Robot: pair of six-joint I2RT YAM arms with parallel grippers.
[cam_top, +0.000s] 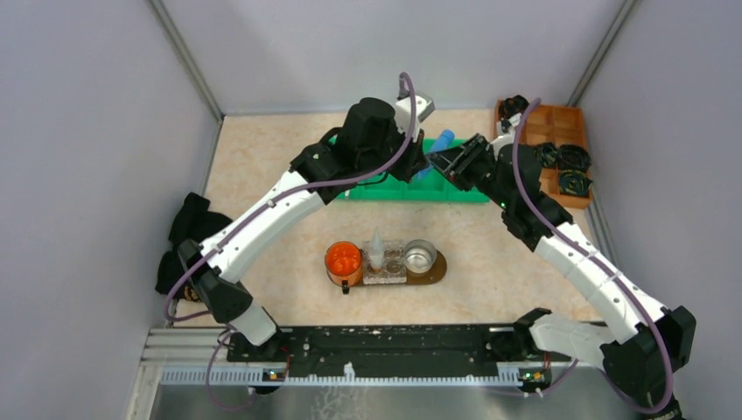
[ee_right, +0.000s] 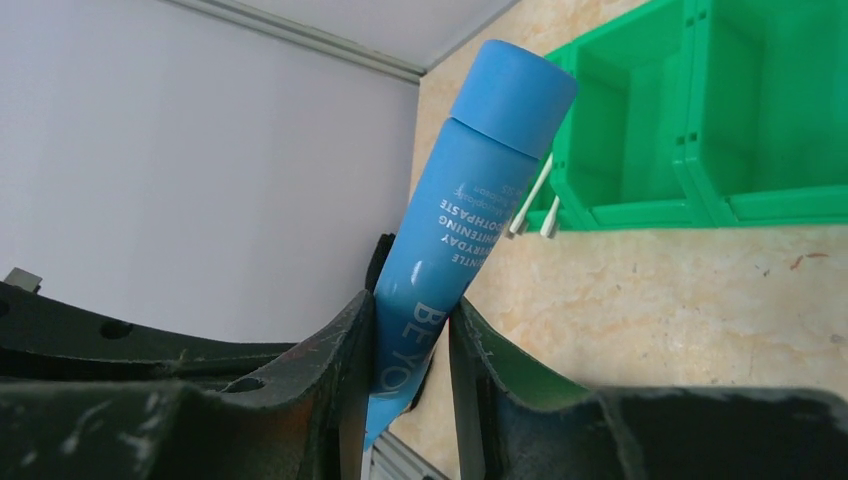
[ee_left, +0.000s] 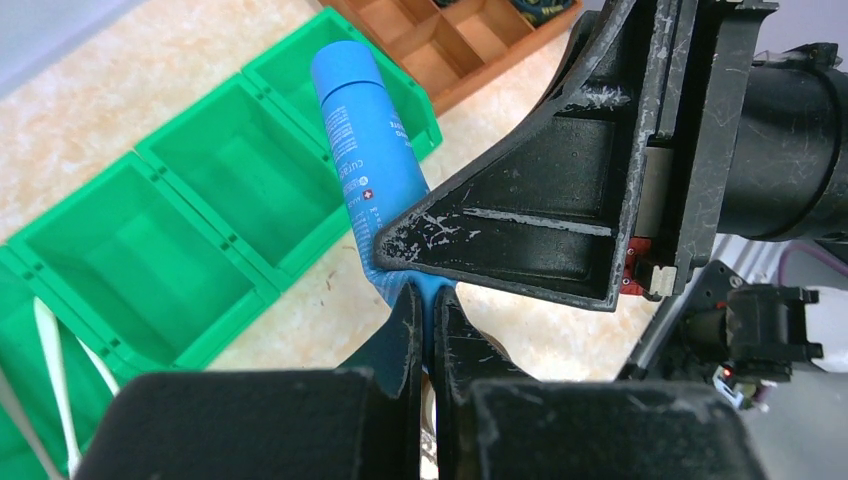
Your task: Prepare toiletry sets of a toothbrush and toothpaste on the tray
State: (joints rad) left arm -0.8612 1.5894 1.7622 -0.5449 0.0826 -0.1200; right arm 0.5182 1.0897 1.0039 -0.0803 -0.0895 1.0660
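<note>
A blue toothpaste tube [ee_right: 470,190] is held in the air over the green bin, cap pointing away; it also shows in the top view [cam_top: 444,138]. My left gripper [ee_left: 425,295] is shut on the tube's flat crimped end [ee_left: 372,160]. My right gripper [ee_right: 412,310] is shut around the tube's body just above that. The two grippers meet in the top view, left [cam_top: 418,163] and right [cam_top: 439,159]. White toothbrush sticks [ee_left: 55,370] lie in a bin compartment, also seen in the right wrist view [ee_right: 530,200]. The dark brown tray [cam_top: 437,267] lies mid-table. No white tube is in view.
On the tray stand an orange cup [cam_top: 343,259], a clear holder with a small white bottle [cam_top: 377,252] and a metal cup [cam_top: 420,256]. The green compartmented bin [cam_top: 455,191] is behind it. An orange-brown box [cam_top: 560,122] sits back right. A black cloth [cam_top: 184,236] lies at left.
</note>
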